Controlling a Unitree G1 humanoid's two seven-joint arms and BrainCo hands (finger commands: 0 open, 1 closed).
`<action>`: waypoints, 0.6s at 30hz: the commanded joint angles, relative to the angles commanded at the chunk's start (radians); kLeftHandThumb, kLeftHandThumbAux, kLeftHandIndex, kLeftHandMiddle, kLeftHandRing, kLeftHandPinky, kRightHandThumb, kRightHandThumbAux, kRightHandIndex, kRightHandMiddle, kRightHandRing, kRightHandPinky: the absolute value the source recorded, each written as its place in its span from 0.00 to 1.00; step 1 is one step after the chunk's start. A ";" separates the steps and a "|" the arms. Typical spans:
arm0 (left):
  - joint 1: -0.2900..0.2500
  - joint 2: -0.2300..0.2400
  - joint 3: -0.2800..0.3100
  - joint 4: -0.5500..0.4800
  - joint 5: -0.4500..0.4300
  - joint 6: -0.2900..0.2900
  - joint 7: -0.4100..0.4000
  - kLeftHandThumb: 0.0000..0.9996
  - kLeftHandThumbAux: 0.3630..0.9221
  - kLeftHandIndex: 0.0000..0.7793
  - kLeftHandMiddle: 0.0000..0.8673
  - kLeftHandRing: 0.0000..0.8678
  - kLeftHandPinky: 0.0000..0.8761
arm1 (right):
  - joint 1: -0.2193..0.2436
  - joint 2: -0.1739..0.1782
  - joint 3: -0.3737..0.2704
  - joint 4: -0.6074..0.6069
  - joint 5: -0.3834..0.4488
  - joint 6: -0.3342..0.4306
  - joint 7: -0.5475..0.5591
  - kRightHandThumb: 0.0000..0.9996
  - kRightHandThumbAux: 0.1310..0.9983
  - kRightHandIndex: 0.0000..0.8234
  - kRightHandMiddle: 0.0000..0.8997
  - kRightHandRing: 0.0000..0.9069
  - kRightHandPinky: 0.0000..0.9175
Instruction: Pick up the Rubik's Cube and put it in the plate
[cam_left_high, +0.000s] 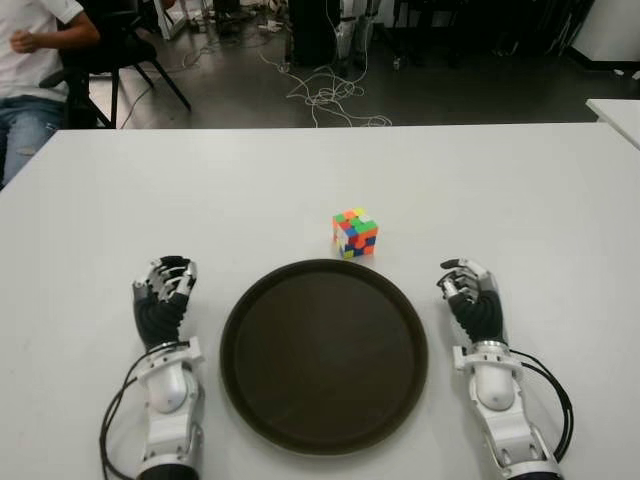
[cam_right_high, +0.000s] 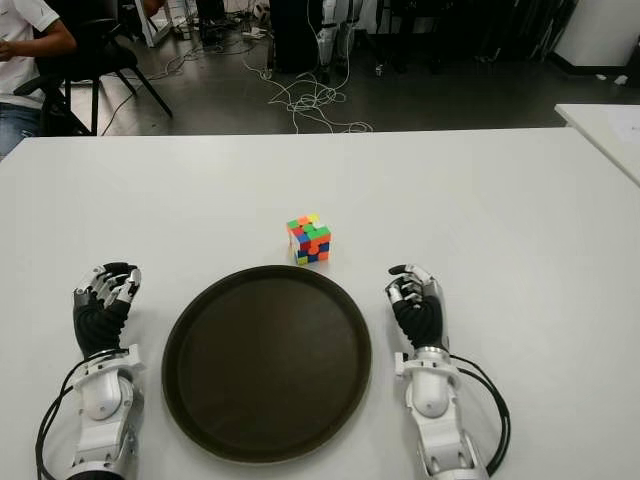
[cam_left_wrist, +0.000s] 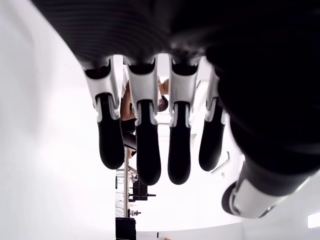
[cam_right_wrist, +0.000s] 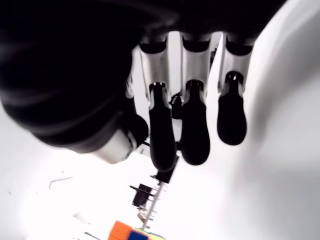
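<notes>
The right hand (cam_left_high: 470, 298) shows just to the right of the round plate, its fingers (cam_right_wrist: 192, 130) loosely extended and apart, holding nothing; in its own wrist view a corner of the Rubik's Cube (cam_right_wrist: 132, 232) shows ahead of the fingertips. The left hand (cam_left_high: 163, 296) shows on the opposite side of the plate, its fingers (cam_left_wrist: 145, 145) likewise relaxed and empty. Both hands flank the plate symmetrically, which reads as a neutral ready posture: neither has committed to a reach.

The Rubik's Cube (cam_left_high: 355, 233) stands on the white table (cam_left_high: 520, 200), just beyond the far rim of the dark brown plate (cam_left_high: 240, 310) and slightly toward the robot's right. That offset likely favours the right hand for the pickup, with only a short carry back over the rim. The cube is scrambled, showing green, orange, yellow, blue and red stickers.

Beyond the table, a seated person (cam_left_high: 30, 60) and loose cables (cam_left_high: 325, 95) on the floor are visible. No brand, label or legible writing shows on the cube, plate or hands.
</notes>
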 joint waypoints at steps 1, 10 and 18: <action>-0.002 0.001 0.001 0.002 0.002 -0.001 0.001 0.69 0.63 0.54 0.50 0.49 0.46 | -0.005 -0.001 -0.001 0.003 -0.001 -0.002 -0.002 0.70 0.69 0.52 0.65 0.68 0.71; -0.070 0.042 0.024 0.087 0.002 -0.012 0.005 0.69 0.63 0.54 0.50 0.49 0.46 | -0.070 -0.039 -0.001 0.032 -0.035 -0.023 -0.013 0.70 0.69 0.51 0.64 0.67 0.70; -0.292 0.177 0.057 0.437 -0.004 -0.065 -0.018 0.69 0.63 0.54 0.46 0.48 0.49 | -0.169 -0.095 0.012 0.129 -0.061 -0.045 0.001 0.70 0.69 0.51 0.64 0.68 0.72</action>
